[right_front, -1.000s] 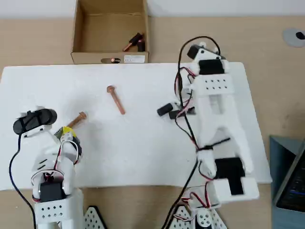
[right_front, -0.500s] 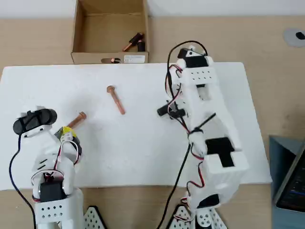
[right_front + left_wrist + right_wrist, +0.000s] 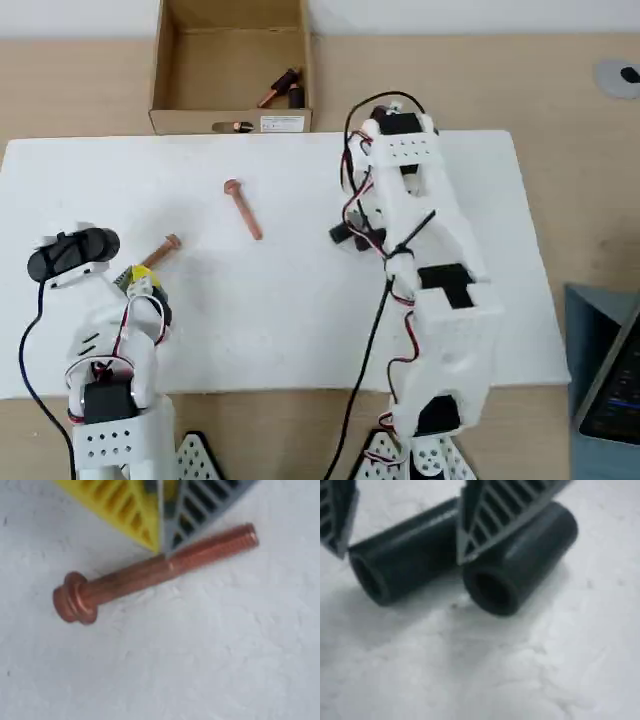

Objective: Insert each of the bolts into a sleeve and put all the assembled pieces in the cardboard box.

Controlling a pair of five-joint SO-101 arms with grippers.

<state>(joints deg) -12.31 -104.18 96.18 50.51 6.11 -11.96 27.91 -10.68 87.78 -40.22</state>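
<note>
**End effectors**
- Left end effector (image 3: 160, 542): the fingers are together. Their tips meet on the shaft of a bolt (image 3: 150, 575) that lies flat on the white surface (image 3: 300, 320). The bolt is not clamped.
- Right end effector (image 3: 402, 555): the fingers are apart and straddle one sleeve (image 3: 415, 542). One fingertip sits at the seam between this sleeve and a second sleeve (image 3: 520, 570), which lies parallel and just beside it. Whether the fingers touch the sleeve cannot be told.

**Arm pose**
- The left arm is folded low at 7 o'clock of the surface, and its end effector points toward 1 o'clock at the bolt.
- The right arm stretches from its base at 5 o'clock toward 12 o'clock. Its wrist is bent down over the sleeves, just to 3 o'clock of centre.

**Other parts**
- A second bolt (image 3: 243, 208) lies free at 11 o'clock of centre.
- The box (image 3: 158, 75) stands past the 12 o'clock edge, with assembled pieces (image 3: 282, 88) in its 4 o'clock corner.

**Change over the last second**
- The right arm has swung toward 9 o'clock, which brings its wrist in over the sleeves.
- The left arm and both bolts have kept position
</note>
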